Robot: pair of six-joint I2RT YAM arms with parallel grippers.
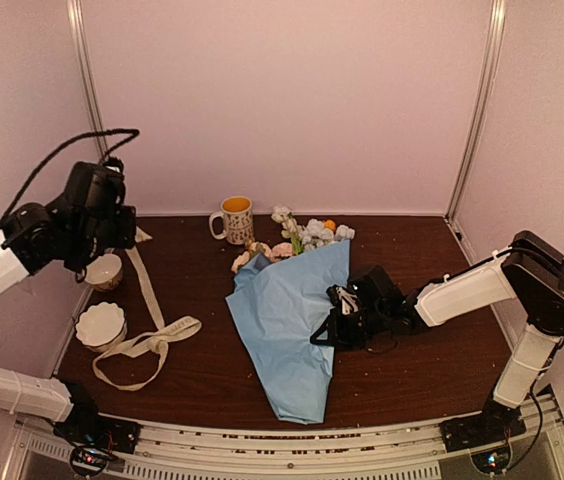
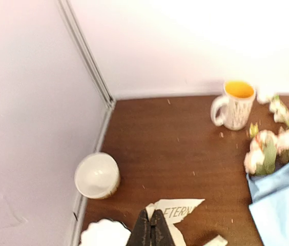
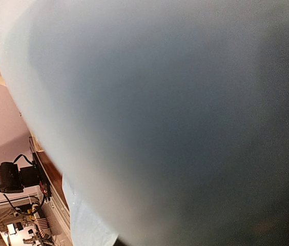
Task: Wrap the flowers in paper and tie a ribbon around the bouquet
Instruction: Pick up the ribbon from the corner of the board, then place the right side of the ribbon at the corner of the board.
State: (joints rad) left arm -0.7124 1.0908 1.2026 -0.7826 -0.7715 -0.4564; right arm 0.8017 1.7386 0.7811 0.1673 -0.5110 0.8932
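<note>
The left gripper [image 2: 152, 231] is hanging by the left wall, fingers pinched shut on the end of the flat, lettered cream ribbon [image 1: 152, 300], which is trailing down to a loop beside a scalloped white bowl [image 1: 100, 325]. The bouquet [image 1: 297, 350], a creased light-blue paper [image 1: 272, 300] cone with flowers [image 1: 310, 233] poking toward the mug [image 1: 236, 218], is lying mid-way across the wood table [image 1: 422, 370], leaving open room either side. The right gripper [image 1: 342, 318] is sitting at its right edge, and I cannot tell whether its fingers are closed.
</note>
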